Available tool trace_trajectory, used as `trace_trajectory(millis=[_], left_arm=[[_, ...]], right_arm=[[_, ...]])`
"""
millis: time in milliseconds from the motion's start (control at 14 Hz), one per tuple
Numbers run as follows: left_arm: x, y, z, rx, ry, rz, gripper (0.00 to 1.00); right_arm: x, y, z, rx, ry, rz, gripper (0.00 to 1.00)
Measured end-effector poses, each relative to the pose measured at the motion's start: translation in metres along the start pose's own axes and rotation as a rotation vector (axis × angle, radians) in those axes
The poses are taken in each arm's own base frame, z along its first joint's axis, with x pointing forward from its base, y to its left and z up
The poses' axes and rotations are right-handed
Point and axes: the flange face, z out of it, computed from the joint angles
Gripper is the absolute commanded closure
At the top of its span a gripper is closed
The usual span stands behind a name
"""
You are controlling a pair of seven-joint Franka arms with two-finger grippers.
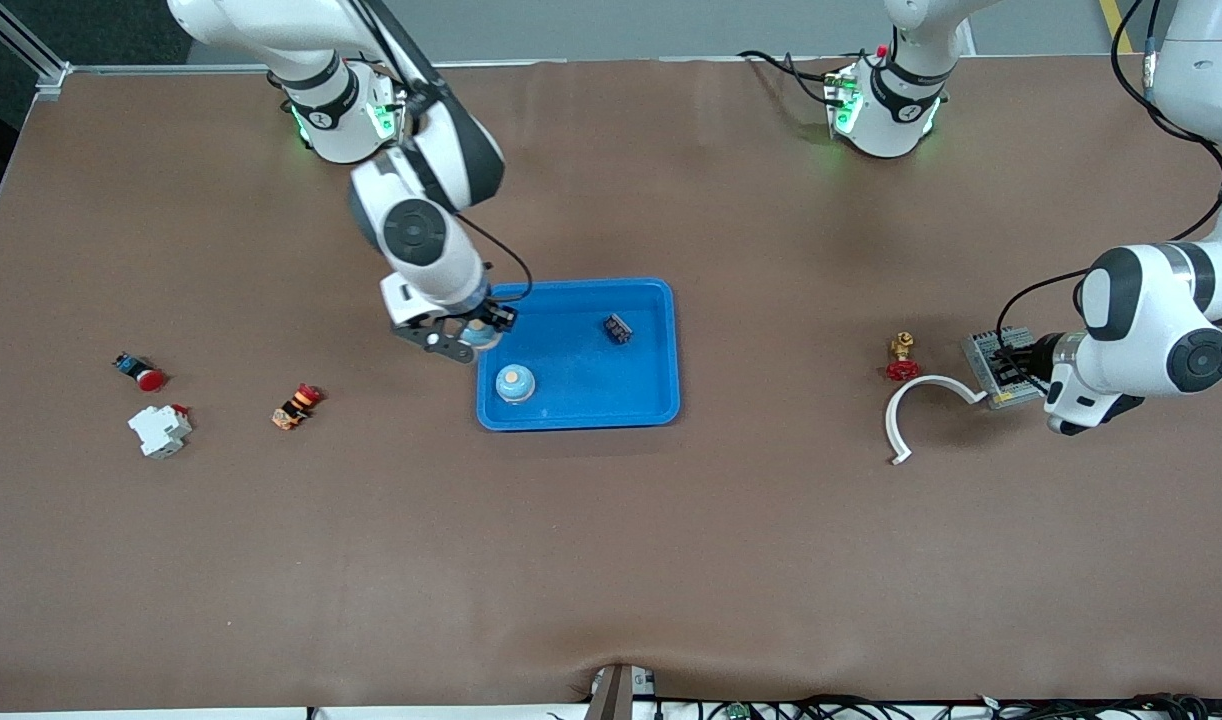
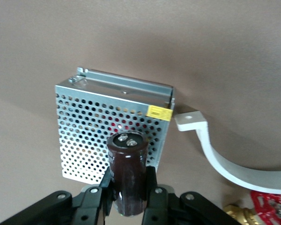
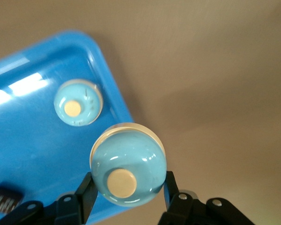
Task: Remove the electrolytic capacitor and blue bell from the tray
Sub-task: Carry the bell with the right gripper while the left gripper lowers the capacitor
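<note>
My right gripper [image 1: 476, 335] is shut on a light-blue bell [image 1: 481, 330] with a tan button and holds it over the rim of the blue tray [image 1: 661, 345] at the right arm's end. The wrist view shows the held bell [image 3: 128, 171] between the fingers [image 3: 86, 190]. A second like bell [image 1: 516, 383] sits in the tray [image 3: 33, 159], and also shows in the right wrist view [image 3: 77, 108]. My left gripper [image 2: 127, 187] is shut on a dark-brown cylindrical capacitor [image 2: 127, 171] and holds it over a perforated metal box [image 2: 98, 126]. In the front view the left gripper [image 1: 1016, 362] is over that box [image 1: 989, 352].
A small dark part [image 1: 618, 328] lies in the tray. A white curved bracket [image 1: 921, 400] and a brass valve with a red handle [image 1: 902, 357] lie beside the box. A red push button [image 1: 141, 372], a white breaker [image 1: 159, 430] and an orange-red switch [image 1: 296, 405] lie toward the right arm's end.
</note>
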Motion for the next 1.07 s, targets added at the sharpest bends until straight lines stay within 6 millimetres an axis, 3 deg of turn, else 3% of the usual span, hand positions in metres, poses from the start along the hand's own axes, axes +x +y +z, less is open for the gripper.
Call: trace_trajectory(millis=[214, 356, 784, 1069], left_arm=[[-0.007, 0.018, -0.003, -0.023, -0.008, -0.064, 1.0], [-0.011, 0.025, -0.001, -0.036, -0.032, -0.1, 1.0], [-0.028, 0.04, 0.009, -0.026, -0.106, -0.128, 1.0], [-0.031, 0.042, 0.004, -0.026, -0.102, -0.139, 1.0]], right_arm=[[0.031, 0.06, -0.053, 0.018, -0.011, -0.131, 1.0], [0.049, 0.099, -0.066, 0.023, -0.027, -0.208, 1.0], [0.08, 0.184, -0.048, 0.039, -0.065, -0.341, 1.0], [0.074, 0.196, -0.021, 0.05, -0.03, -0.345, 1.0]])
